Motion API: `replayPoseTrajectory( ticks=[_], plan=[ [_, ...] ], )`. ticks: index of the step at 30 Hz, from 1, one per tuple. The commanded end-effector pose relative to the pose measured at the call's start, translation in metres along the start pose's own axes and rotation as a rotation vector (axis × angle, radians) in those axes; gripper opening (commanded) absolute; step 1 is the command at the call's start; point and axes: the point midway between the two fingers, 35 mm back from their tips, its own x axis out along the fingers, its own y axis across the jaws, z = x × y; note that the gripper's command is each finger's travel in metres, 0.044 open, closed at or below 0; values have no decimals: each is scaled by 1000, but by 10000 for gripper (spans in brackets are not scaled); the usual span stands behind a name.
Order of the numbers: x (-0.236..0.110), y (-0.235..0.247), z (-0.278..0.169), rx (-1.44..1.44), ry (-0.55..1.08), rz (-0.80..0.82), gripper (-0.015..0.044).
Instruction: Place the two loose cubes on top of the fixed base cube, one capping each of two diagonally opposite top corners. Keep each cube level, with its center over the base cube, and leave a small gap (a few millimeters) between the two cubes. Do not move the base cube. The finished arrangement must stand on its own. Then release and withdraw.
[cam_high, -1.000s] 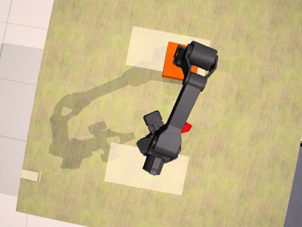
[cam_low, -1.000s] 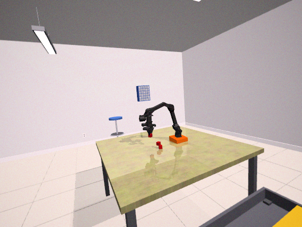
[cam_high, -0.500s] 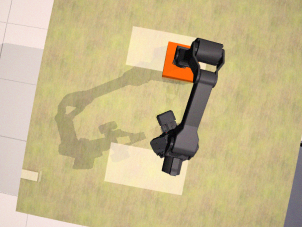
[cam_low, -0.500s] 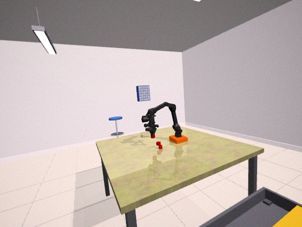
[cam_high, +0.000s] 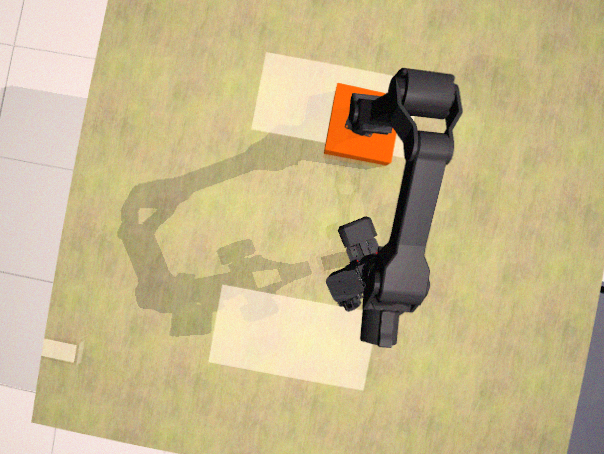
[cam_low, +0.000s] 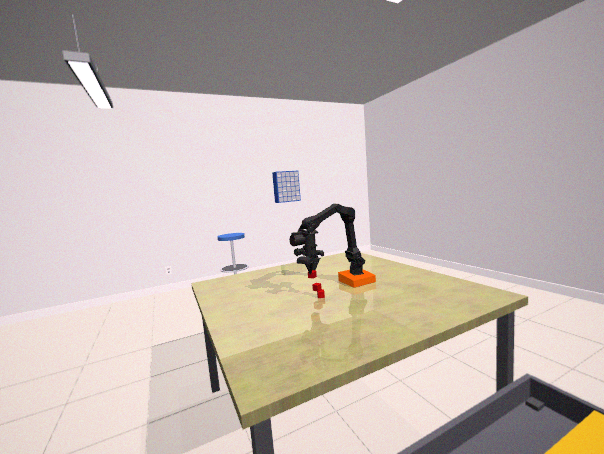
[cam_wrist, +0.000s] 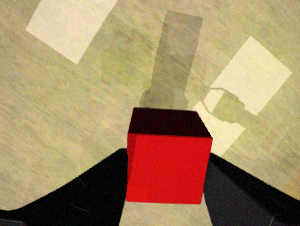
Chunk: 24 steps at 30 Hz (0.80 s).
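My gripper (cam_wrist: 165, 160) (cam_low: 311, 269) is shut on a red cube (cam_wrist: 169, 162) (cam_low: 312, 274) and holds it level, well above the table (cam_low: 400, 310). In the exterior view two more red cubes sit close together to the lower right of the held one. One cube (cam_low: 316, 286) sits higher and offset to the left, and appears to rest on a corner of the lower cube (cam_low: 321, 294). In the overhead view my arm (cam_high: 420, 190) hides these cubes and most of the gripper. The wrist view shows only table surface under the held cube.
The arm's orange mount (cam_high: 350, 145) (cam_low: 356, 278) stands behind the cubes. Two pale rectangles (cam_high: 290, 335) (cam_high: 290, 95) mark the table top. A small pale block (cam_high: 59, 350) lies near the table's left edge. A blue stool (cam_low: 231, 237) and a grey bin (cam_low: 500, 425) stand off the table.
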Motion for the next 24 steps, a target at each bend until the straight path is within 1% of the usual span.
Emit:
replayPoseTrajectory(
  ticks=[1,16,20,24],
  plan=[
    [1,0,-15,8,6,0,105],
    [4,2,-58,25,12,1,105],
    [4,2,-60,27,13,1,105],
    [14,1,-60,47,28,3,105]
  ],
)
